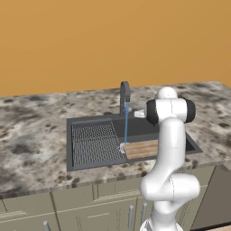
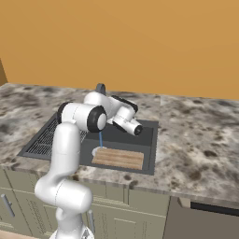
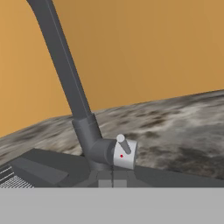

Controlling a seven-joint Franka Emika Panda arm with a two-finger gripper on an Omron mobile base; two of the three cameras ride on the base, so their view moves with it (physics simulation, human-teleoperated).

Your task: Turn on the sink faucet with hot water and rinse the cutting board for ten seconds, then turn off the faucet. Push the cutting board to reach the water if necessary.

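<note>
The water (image 1: 126,126) is running from the faucet (image 1: 124,97) onto the cutting board's (image 2: 117,158) left end in the sink (image 2: 148,140). The gripper (image 2: 138,131) is clenched, empty, near the lever (image 3: 124,145), seen at 6 o'clock in the hand view. The lever should be nudged off squarely once rinsing is judged complete.

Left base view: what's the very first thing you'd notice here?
The big white robot arm standing in front of the dark sink. Next, the thin blue water running from the tall faucet onto the left end of the wooden cutting board in the basin.
</note>
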